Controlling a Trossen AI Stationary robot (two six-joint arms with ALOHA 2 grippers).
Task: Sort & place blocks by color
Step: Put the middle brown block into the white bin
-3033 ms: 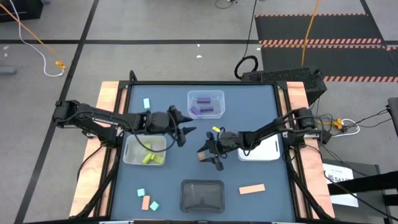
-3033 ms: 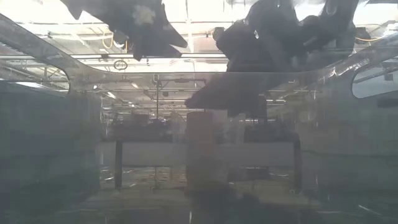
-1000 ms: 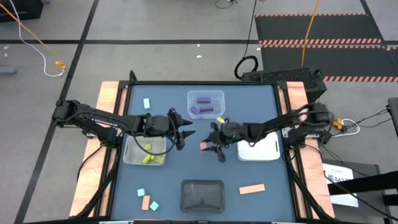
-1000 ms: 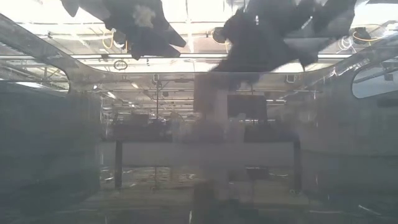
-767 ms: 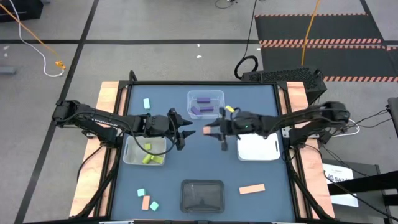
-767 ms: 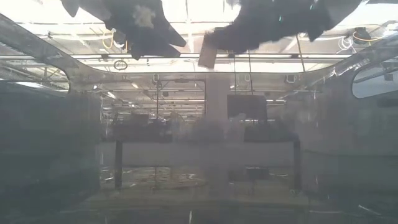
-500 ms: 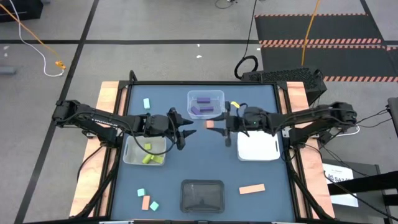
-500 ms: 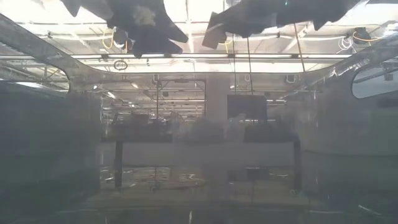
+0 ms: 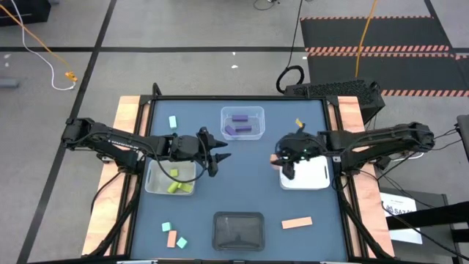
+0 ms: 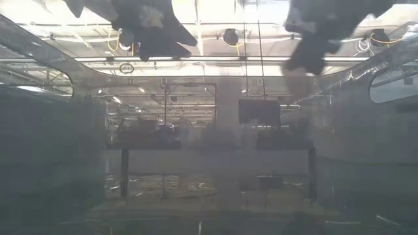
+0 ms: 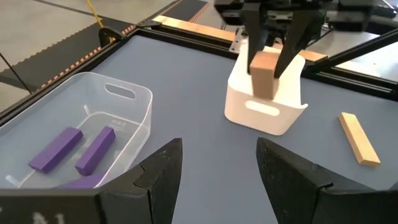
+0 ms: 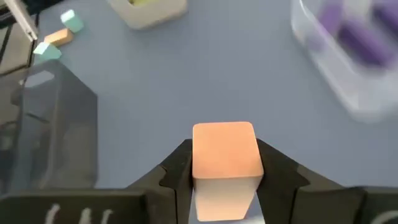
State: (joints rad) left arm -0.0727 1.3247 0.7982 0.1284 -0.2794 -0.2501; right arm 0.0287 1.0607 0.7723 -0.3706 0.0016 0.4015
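Note:
My right gripper [image 9: 283, 163] is shut on a salmon-orange block [image 9: 275, 158] at the left rim of the white tray [image 9: 311, 178]. The left wrist view shows this block [image 11: 264, 71] in the air beside that tray [image 11: 267, 109]. My left gripper [image 9: 217, 157] is open and hovers at mid-table, beside the translucent tray [image 9: 170, 178] that holds yellow-green blocks. Purple bars [image 9: 240, 125] lie in the clear tray. A cyan block [image 9: 173, 122] lies on the table's far left, and cyan and orange blocks [image 9: 173, 236] lie near left. A salmon bar [image 9: 297, 222] lies flat near right. My right gripper pinches the salmon-orange block's upper half [image 11: 263, 61] between its two fingers [image 11: 292, 43], which come from above and point down. One finger sits on each side face [image 12: 193, 165]. The block stands upright and is lifted clear, its lower end below the fingertips.
A black tray [image 9: 238, 231] sits at the near middle. The clear tray [image 11: 74, 134] is on the far side, close to my left gripper. Open blue table lies between the trays. Wooden rails run along the table's left and right edges.
My right gripper has closed on the salmon-orange block at mid-table, lifted it clear and carried it toward the far edge and then rightward. It has come to the white tray's left rim, still shut on the block.

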